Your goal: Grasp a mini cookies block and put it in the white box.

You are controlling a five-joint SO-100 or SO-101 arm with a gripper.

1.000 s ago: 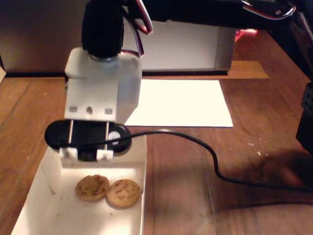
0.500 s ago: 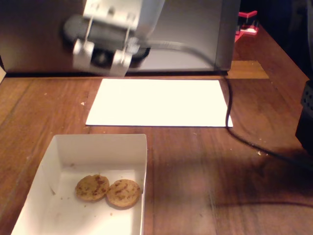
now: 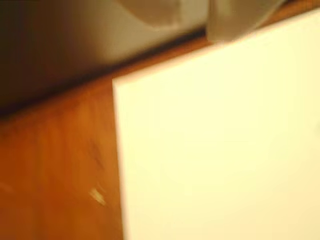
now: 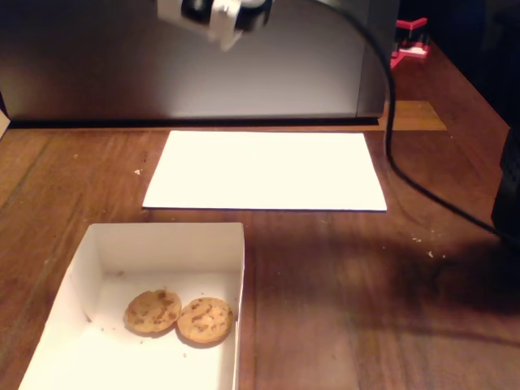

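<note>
Fixed view: two cookies [image 4: 179, 315] in white box [image 4: 236, 260]; hand [image 4: 218, 16] state unclear; wrist paper, table and grey panel.

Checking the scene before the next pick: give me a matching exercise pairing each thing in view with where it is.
Things:
1. two cookies
2. white box
3. paper sheet
4. gripper

Places:
A. top edge of the fixed view, raised off the table
B. flat on the table behind the box
C. near left of the table
D. side by side inside the box

Pairs: 1-D, 2-C, 3-B, 4-A
</note>
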